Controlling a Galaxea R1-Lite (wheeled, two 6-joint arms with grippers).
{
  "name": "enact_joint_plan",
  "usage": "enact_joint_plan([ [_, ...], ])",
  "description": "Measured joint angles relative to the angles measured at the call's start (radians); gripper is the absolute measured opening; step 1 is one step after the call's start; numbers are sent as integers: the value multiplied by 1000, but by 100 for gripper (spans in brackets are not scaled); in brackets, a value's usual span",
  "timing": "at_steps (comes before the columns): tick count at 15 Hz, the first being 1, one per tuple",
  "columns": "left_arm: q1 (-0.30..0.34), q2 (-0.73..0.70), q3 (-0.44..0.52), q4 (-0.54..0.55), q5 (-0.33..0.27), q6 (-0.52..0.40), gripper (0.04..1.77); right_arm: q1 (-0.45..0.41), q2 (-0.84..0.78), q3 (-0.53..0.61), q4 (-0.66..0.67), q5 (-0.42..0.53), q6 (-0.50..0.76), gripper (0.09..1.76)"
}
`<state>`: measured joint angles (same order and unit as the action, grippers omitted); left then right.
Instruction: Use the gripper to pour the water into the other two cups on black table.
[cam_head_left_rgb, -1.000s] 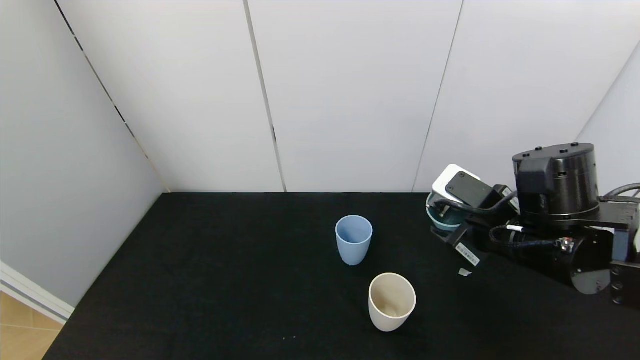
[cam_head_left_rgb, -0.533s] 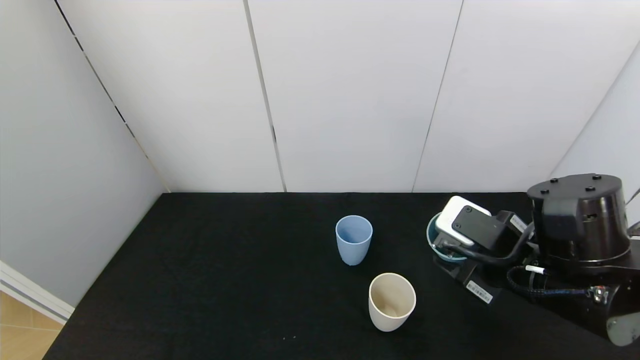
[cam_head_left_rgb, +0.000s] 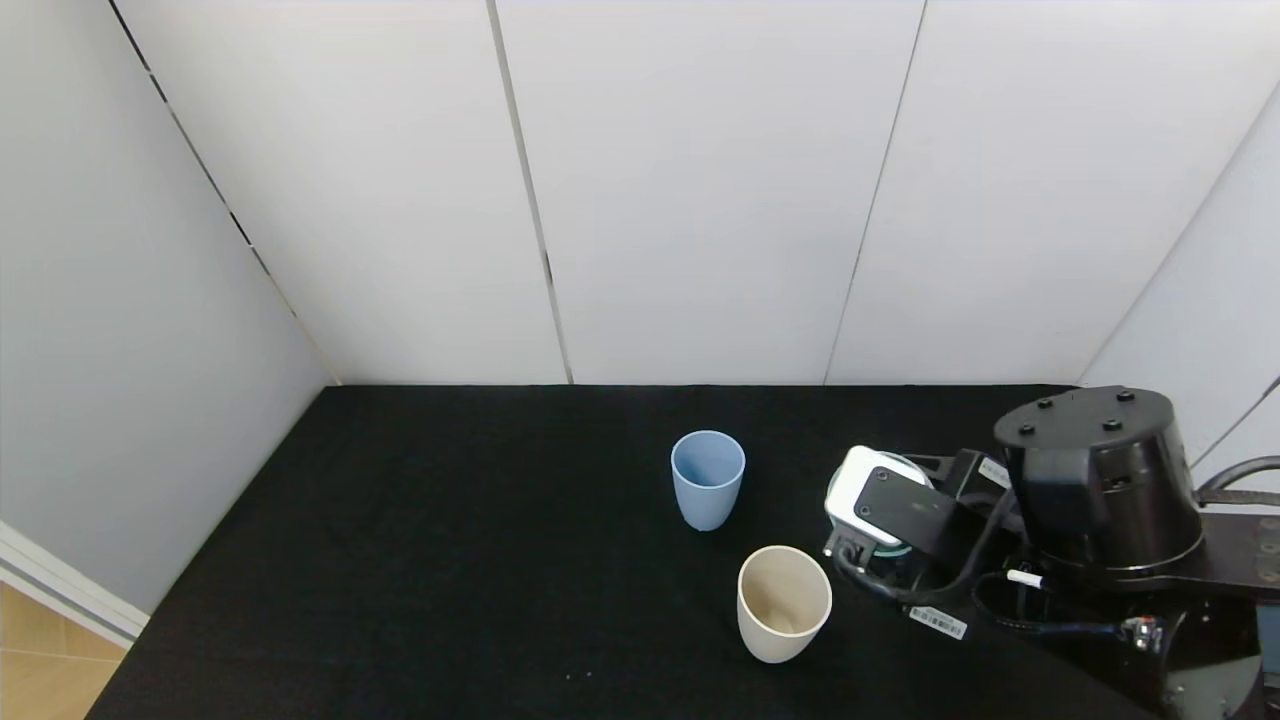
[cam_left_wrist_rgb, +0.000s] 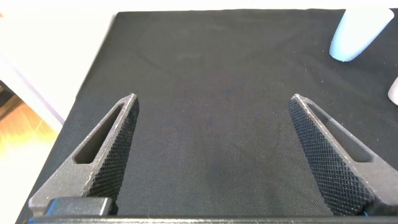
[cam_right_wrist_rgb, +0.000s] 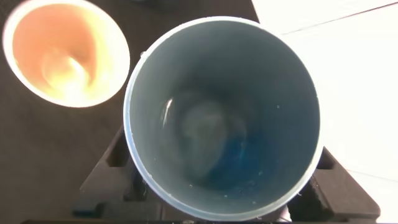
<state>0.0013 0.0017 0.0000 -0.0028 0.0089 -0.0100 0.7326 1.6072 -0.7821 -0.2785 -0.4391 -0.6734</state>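
Note:
The light blue cup (cam_head_left_rgb: 707, 478) and the cream-white cup (cam_head_left_rgb: 784, 603) stand upright on the black table (cam_head_left_rgb: 450, 550). My right gripper (cam_head_left_rgb: 885, 520) is shut on a teal-green cup (cam_right_wrist_rgb: 224, 118), just right of the cream-white cup. The wrist module hides most of this cup in the head view. The right wrist view looks down into the upright teal-green cup, with the cream-white cup (cam_right_wrist_rgb: 65, 53) close beside it. My left gripper (cam_left_wrist_rgb: 214, 98) is open and empty over bare table. From there the light blue cup (cam_left_wrist_rgb: 357, 34) is far off.
White wall panels (cam_head_left_rgb: 700, 200) close off the back and both sides of the table. The table's left edge drops to a wooden floor (cam_head_left_rgb: 40, 660). Bare black cloth lies to the left of the cups.
My right arm has carried the teal-green cup down and to the left, from the table's right rear to right beside the cream-white cup. The two standing cups have not moved.

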Motion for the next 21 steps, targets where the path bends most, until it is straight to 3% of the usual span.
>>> enact_joint_plan([
  [6, 0, 0, 0, 0, 0, 0, 172, 67, 76, -25, -2, -156, -127, 120],
  [21, 0, 0, 0, 0, 0, 0, 172, 107, 173, -99, -1, -294, -427, 120],
])
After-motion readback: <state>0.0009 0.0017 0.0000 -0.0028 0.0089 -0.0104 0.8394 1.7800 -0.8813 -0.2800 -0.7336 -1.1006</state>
